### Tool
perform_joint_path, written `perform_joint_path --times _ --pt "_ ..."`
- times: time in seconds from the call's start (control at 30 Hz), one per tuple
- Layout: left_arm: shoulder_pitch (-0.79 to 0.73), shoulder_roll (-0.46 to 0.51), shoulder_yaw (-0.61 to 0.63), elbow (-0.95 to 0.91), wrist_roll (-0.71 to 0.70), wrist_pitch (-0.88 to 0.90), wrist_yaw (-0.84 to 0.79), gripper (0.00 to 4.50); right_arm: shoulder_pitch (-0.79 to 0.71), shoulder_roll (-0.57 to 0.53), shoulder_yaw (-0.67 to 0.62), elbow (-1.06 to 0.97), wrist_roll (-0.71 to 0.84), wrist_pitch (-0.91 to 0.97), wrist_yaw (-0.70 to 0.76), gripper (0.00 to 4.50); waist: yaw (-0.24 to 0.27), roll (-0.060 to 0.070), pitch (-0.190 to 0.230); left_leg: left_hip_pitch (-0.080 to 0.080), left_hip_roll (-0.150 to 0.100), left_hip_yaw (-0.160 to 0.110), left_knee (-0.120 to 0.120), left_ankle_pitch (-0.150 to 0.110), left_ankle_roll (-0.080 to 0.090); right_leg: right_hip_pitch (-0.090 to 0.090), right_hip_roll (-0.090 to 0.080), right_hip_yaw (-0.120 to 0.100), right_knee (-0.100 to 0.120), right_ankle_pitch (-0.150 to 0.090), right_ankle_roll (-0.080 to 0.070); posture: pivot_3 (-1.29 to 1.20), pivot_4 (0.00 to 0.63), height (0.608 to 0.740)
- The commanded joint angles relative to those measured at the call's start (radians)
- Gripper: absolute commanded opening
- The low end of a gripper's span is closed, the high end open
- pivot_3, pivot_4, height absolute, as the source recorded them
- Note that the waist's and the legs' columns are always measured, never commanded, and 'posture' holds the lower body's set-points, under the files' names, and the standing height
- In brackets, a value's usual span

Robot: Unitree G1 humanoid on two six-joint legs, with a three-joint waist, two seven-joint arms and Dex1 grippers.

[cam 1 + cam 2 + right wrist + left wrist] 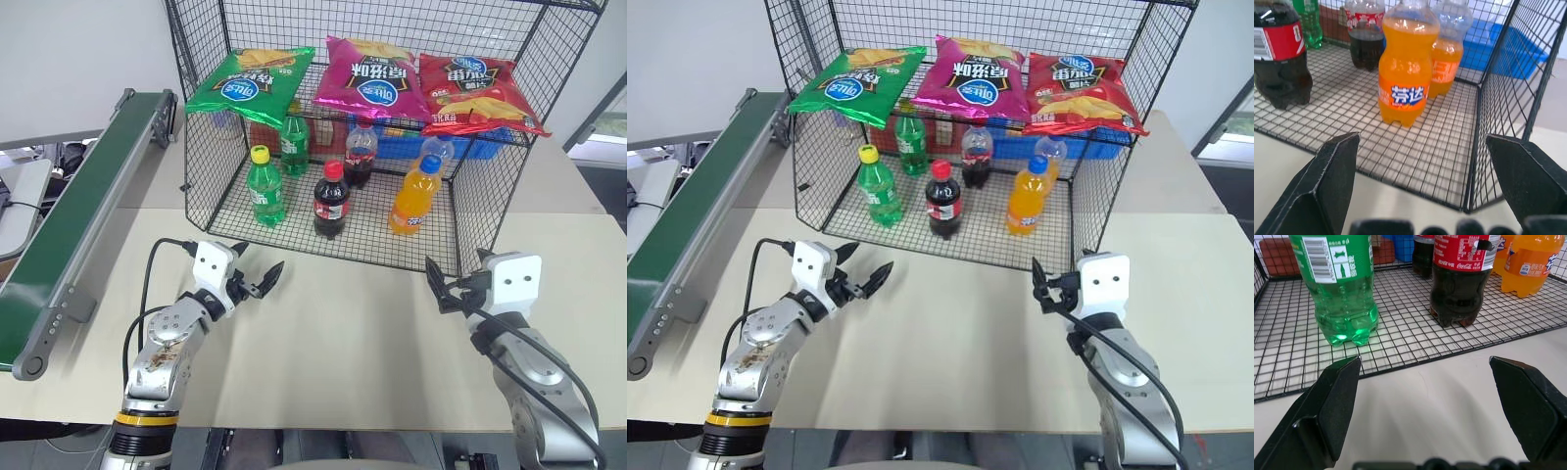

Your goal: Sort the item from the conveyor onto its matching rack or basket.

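Green and shiny, the crisp bag (251,85) lies flat on the wire upper shelf (392,116) of the black rack (509,186), at the shelf's left front corner. It lies face up, the blue oval logo and chip picture showing, and its front end overhangs the shelf's front edge a little. Its long axis runs from the front left of the shelf toward the rear right, slightly skewed to the rack's sides. Just beside it lies the pink bag (370,78), and past that the red bag (472,90) at the right end, so all three crisp bags share one row; the placing looks finished, snacks above and drinks below.

On the lower floor stand the bottles: a green bottle (265,186) near the front left, a cola bottle (331,200) at the middle, an orange bottle (415,194) toward the right, with more behind them, and a blue crate (1508,46) at the rear right.

Both arms hover over the table (343,333) in front of the rack, well apart from the bag. The left gripper (250,277) stands wide open and holds nothing; the right gripper (447,285) is likewise spread and empty. The conveyor (78,206) runs along the table's left edge, its belt bare, which suggests nothing waits to be sorted.
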Motion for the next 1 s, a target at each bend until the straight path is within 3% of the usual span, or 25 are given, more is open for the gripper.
perform_joint_path --times 0.03,1.0 --pt "-0.012 0.005 0.018 -0.027 -0.009 -0.024 0.001 4.46 -0.016 -0.005 -0.007 -0.017 -0.006 -0.008 0.001 4.5 0.0 0.0 0.0 0.0 0.0 0.0 0.0 0.0 0.0 0.0 0.0 0.0 0.0 0.0 0.0 0.0 0.15 0.74" --pt "-0.008 0.049 0.032 -0.042 -0.023 -0.009 -0.027 4.46 -0.017 0.02 0.02 -0.033 -0.015 0.003 -0.014 4.5 -0.001 0.0 0.0 0.0 0.0 0.0 0.0 0.0 0.0 0.0 0.0 0.001 0.0 0.0 0.0 0.0 0.15 0.74"
